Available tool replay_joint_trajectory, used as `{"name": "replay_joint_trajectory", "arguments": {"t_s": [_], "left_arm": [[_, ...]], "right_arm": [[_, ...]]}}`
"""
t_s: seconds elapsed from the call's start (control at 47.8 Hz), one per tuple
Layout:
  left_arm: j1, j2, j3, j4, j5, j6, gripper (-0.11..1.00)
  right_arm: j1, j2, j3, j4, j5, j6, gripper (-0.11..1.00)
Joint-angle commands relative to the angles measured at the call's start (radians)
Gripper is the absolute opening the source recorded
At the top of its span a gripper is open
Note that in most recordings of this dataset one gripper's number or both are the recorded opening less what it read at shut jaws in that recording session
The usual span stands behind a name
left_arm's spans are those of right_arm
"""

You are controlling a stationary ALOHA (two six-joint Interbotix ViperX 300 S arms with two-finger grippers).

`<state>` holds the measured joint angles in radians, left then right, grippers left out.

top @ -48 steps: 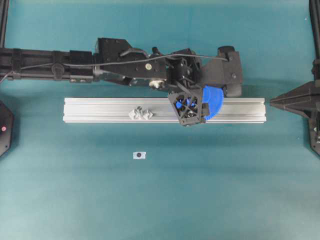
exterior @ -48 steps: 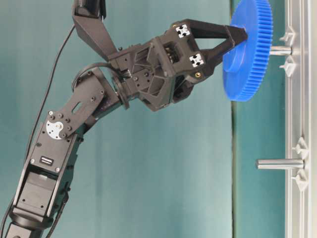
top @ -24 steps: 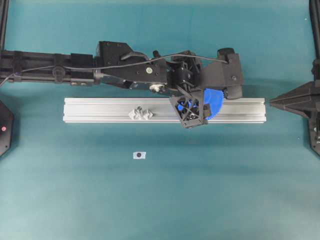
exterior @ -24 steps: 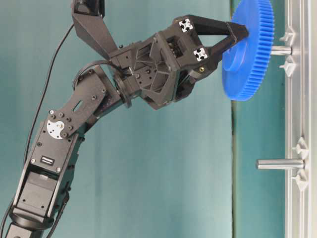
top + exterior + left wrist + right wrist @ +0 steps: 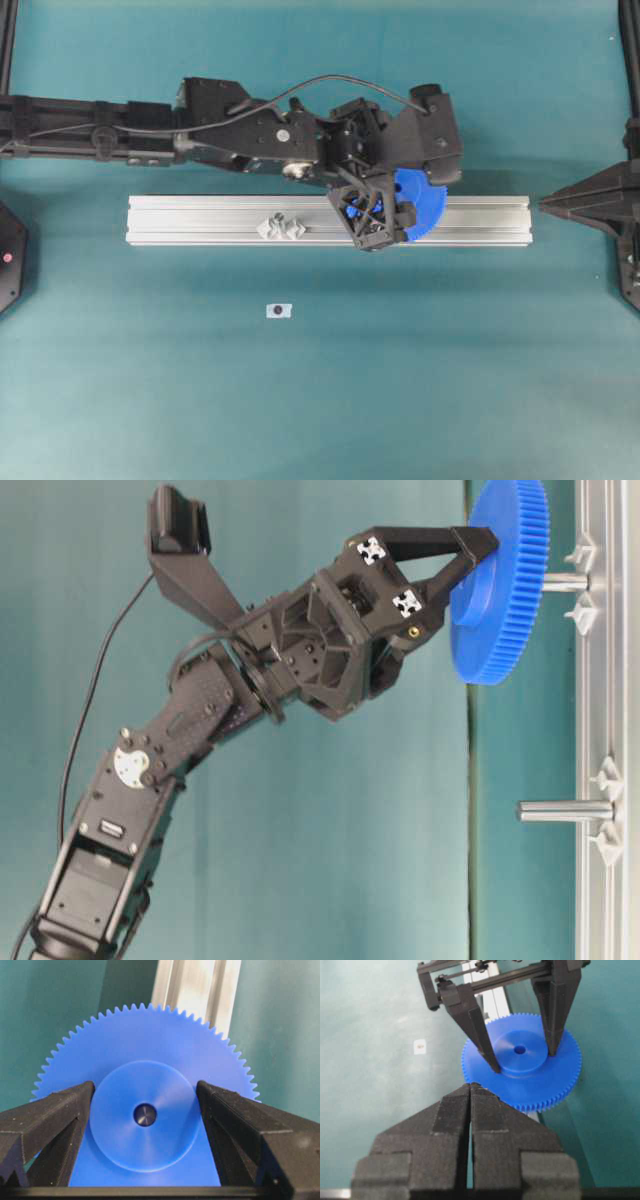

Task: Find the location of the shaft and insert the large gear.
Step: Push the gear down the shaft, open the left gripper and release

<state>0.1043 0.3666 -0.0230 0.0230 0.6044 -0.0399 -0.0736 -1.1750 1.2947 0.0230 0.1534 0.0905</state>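
My left gripper point(image 5: 385, 205) is shut on the raised hub of the large gear point(image 5: 425, 205), a bright blue toothed disc held flat over the rail. In the left wrist view the fingers point(image 5: 65, 1110) press both sides of the hub, and the grey tip of the shaft point(image 5: 145, 1114) shows inside the gear's point(image 5: 145, 1045) centre hole. In the table-level view the shaft point(image 5: 566, 581) spans the gap between the gear point(image 5: 500, 580) and the rail, so the gear sits partway down it. My right gripper point(image 5: 545, 206) is shut and empty, off the rail's right end.
The aluminium rail point(image 5: 200, 220) lies across the table. The look-alike second pin bracket point(image 5: 281, 226) stands on it to the left, its pin point(image 5: 565, 810) bare. A tiny white tag with a dark dot point(image 5: 278, 311) lies in front of the rail.
My left arm's wrist and forearm have swung a little to the left and the gripper has turned slightly. The gear stays on the shaft at about the same height.
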Motion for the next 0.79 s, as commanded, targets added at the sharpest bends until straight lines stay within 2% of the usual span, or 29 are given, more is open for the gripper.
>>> {"name": "replay_joint_trajectory", "arguments": {"t_s": [0.0, 0.209, 0.544, 0.774], "left_arm": [[-0.006, -0.043, 0.012, -0.003, 0.005, -0.005, 0.87], [-0.014, -0.074, 0.046, -0.002, 0.003, -0.031, 0.87], [-0.015, -0.069, 0.003, -0.002, 0.0, -0.031, 0.87], [-0.015, -0.08, 0.011, -0.002, 0.002, -0.034, 0.87]], "right_arm": [[-0.002, 0.008, -0.011, 0.0, -0.008, 0.011, 0.0], [-0.002, 0.008, -0.011, 0.0, -0.008, 0.012, 0.0], [-0.002, 0.002, -0.012, 0.0, -0.008, 0.012, 0.0], [-0.002, 0.002, -0.011, 0.0, -0.008, 0.012, 0.0]]}}
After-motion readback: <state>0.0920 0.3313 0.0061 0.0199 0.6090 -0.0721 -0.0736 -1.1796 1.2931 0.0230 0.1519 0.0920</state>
